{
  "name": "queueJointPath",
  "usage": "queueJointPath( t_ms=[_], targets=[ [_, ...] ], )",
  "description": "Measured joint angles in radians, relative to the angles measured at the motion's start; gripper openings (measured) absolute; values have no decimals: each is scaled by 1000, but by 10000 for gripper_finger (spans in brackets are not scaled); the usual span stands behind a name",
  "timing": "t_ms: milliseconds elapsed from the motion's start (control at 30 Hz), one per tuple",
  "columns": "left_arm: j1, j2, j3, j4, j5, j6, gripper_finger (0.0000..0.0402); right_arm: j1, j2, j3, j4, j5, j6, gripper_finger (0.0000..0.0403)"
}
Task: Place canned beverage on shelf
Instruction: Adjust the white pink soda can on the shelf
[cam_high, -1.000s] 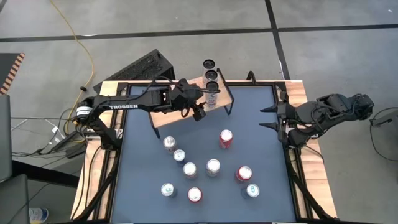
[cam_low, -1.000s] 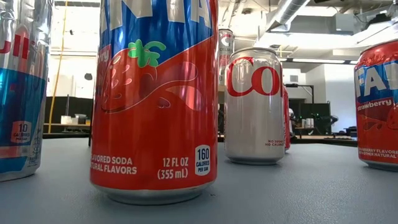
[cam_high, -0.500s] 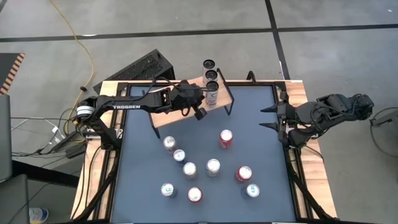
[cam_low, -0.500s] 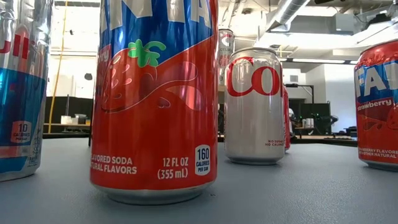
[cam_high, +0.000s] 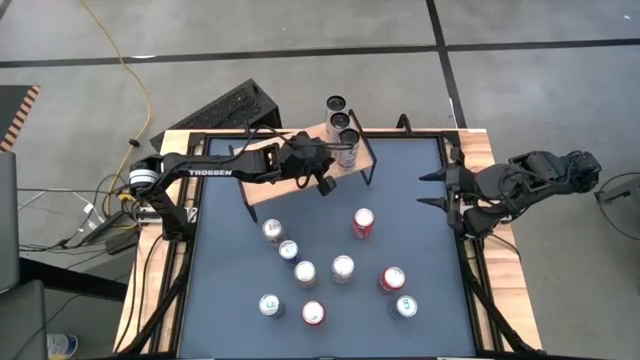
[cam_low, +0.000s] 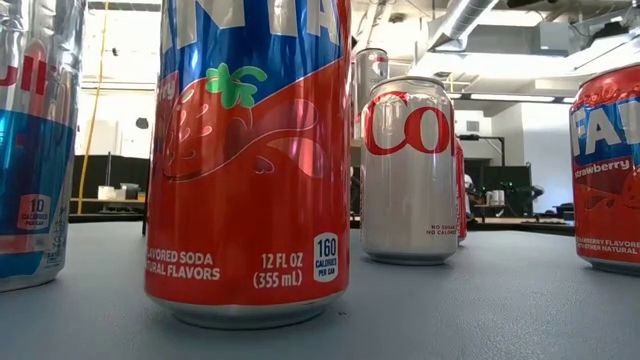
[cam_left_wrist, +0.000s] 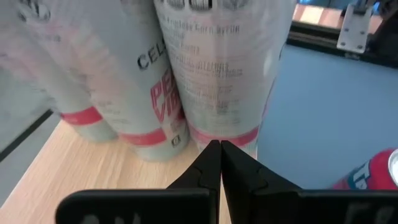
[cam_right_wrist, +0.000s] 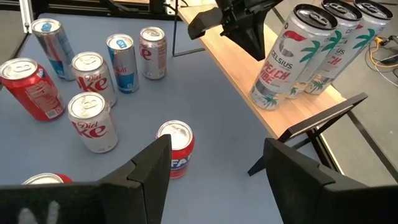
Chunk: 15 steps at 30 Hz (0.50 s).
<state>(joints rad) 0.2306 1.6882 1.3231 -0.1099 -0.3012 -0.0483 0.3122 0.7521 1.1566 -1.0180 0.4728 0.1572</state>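
The shelf is a light wooden board on thin black legs at the middle of the table's far edge. Three tall white cans stand in a row at its far end, resting upright on their bases. My left gripper is shut and empty. It hovers over the board, its tips pointing at the foot of the nearest tall can, with a gap showing in the right wrist view. My right gripper waits open at the table's right edge.
Several short cans stand upright on the blue table top, among them a red one and silver ones. In the low view a red strawberry soda can fills the foreground. Black frame rails border the table.
My left arm has reached a little farther toward the tall cans on the shelf and its gripper has sunk slightly toward the board. The cans on the table have kept their places.
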Motion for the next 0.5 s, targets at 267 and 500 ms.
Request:
queueJointPath(
  t_ms=[267,500],
  targets=[
    [5,-14,1,1,-76,30,0,0,0,-25,2,0,1,240],
    [54,-13,1,-1,-44,53,0,0,3,-25,2,0,1,240]
  ],
)
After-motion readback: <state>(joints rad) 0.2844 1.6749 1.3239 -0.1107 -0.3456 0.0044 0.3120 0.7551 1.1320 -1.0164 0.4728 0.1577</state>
